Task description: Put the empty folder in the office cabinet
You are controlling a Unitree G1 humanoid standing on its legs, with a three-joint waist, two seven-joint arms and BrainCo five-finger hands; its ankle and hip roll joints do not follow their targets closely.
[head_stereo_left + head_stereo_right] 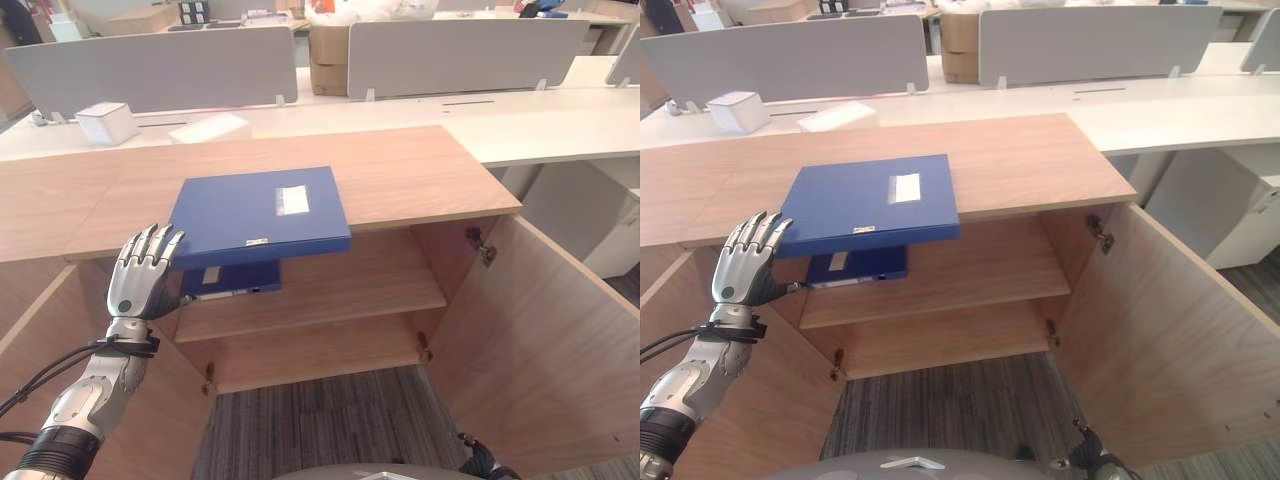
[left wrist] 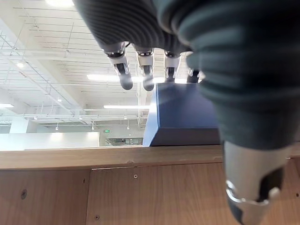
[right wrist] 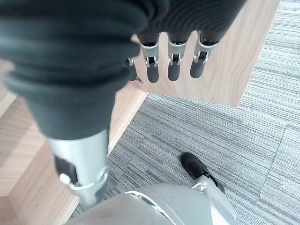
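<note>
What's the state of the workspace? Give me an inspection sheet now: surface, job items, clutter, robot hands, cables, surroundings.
Surface: wooden cabinet top, bare apart from the folder.
Job's things: blue folder lies flat on the cabinet top, its front edge overhanging the open cabinet; a second blue folder lies on the upper shelf beneath it. Both cabinet doors are open.
Clutter: white box and a flat white item on the desk behind.
Robot hands: left robot hand open, raised beside the folder's left front corner, contact unclear; right robot hand open, hanging by the right cabinet door.
Cables: black cables along the left arm up to the wrist.
Surroundings: white desks with grey dividers, cardboard boxes, grey carpet.
</note>
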